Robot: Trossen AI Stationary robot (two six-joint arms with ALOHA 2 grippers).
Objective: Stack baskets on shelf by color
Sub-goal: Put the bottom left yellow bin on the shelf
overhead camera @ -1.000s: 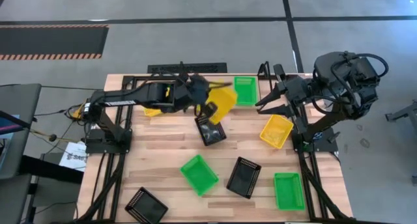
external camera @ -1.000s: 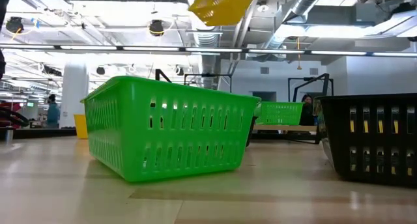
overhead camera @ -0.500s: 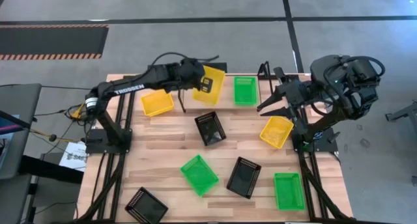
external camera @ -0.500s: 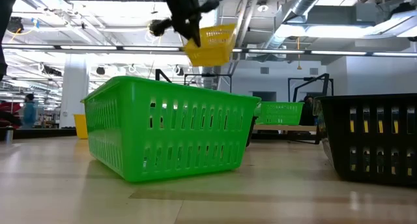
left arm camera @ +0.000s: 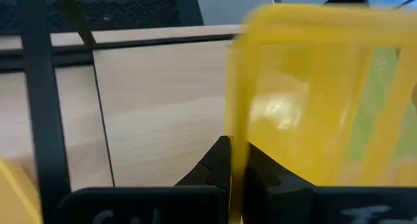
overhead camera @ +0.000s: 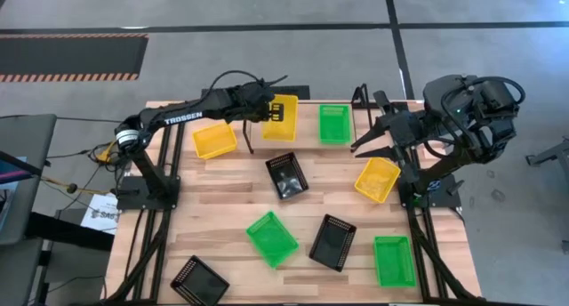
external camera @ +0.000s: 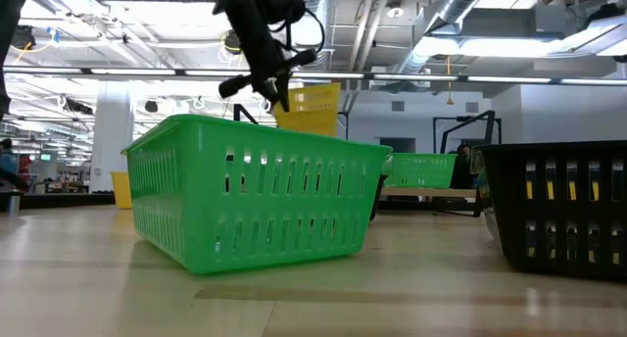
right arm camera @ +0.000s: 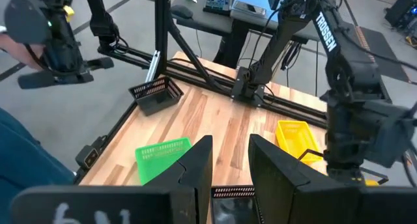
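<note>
Baskets lay scattered over the bench (overhead camera: pixel 222 195), and nearest the front edge sat a black basket (overhead camera: pixel 198 280) at the left corner and a green basket (overhead camera: pixel 394 261) toward the right. Just behind them, around the middle, were a tilted green basket (overhead camera: pixel 271 237) and a second black basket (overhead camera: pixel 332 242); in the low view that green one filled the foreground beside the black one. Farther back a third black basket (overhead camera: pixel 286 174) lay near the centre, and a yellow basket (overhead camera: pixel 376 179) sat below my right hand (overhead camera: pixel 364 142), which hung with its fingers spread and held nothing. At the far edge stood the shelf (overhead camera: pixel 304 134), with a yellow basket (overhead camera: pixel 214 140) on the bench to its left and a green basket (overhead camera: pixel 334 124) at its right end. My left hand (overhead camera: pixel 269 113) reached over the shelf's left part, its fingers clamped on the wall of the third yellow basket (overhead camera: pixel 282 117), held between those two; from these views I could not tell whether it touched the plank.
</note>
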